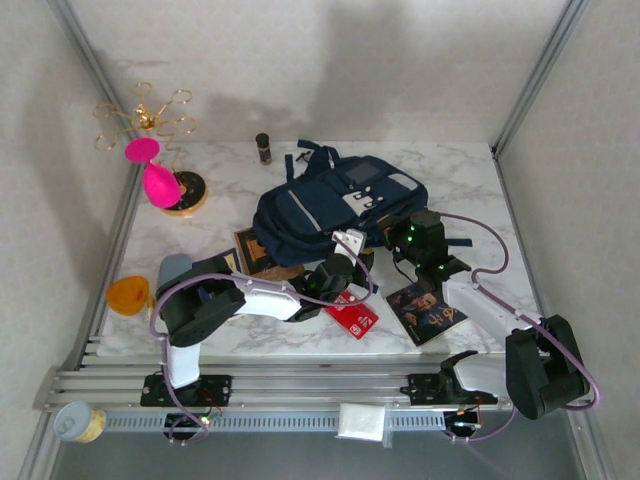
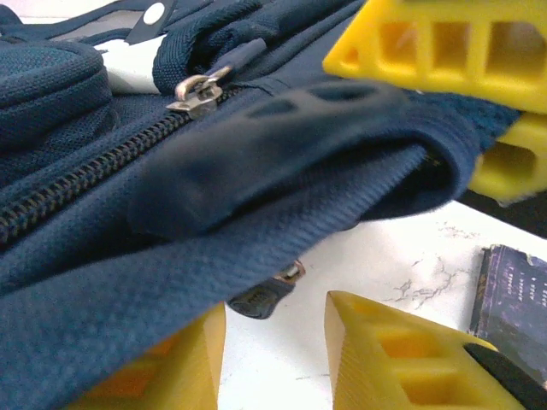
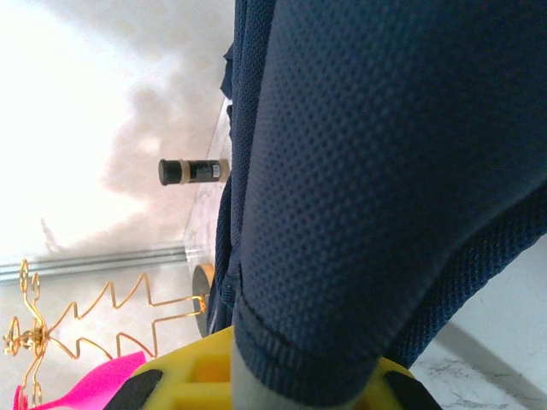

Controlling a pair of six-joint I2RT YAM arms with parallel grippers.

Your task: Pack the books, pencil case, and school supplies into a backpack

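The marble table (image 1: pixel 470 190) was taken up at its centre by the backpack (image 1: pixel 335 200), which was laid flat, with its grey panel and white patches turned upward. Its near edge was approached by both arms. That edge was pinched between the closed fingers of the right gripper (image 3: pixel 282 389), and the navy mesh was seen hanging down into them in the right wrist view. The hold was judged to be meant to lift the flap and keep the mouth of the bag raised. The left gripper (image 2: pixel 273 307) was set just beside the same edge. Its yellow fingers (image 2: pixel 393 359) were spread apart and nothing was held between them, presumably so that the opening could be widened or the zip worked.

Three of the books were left outside the bag. The brown book (image 1: pixel 252 250) was partly tucked under the backpack's left edge, and the portrait book (image 1: pixel 427 310) was lying near the right arm. A flat red case (image 1: pixel 353 315) was lying between the arms.

The zip (image 2: pixel 85 184) was shown as a dark toothed line across coarse-woven fabric, and it ended at a small metal pull (image 2: pixel 198 90).
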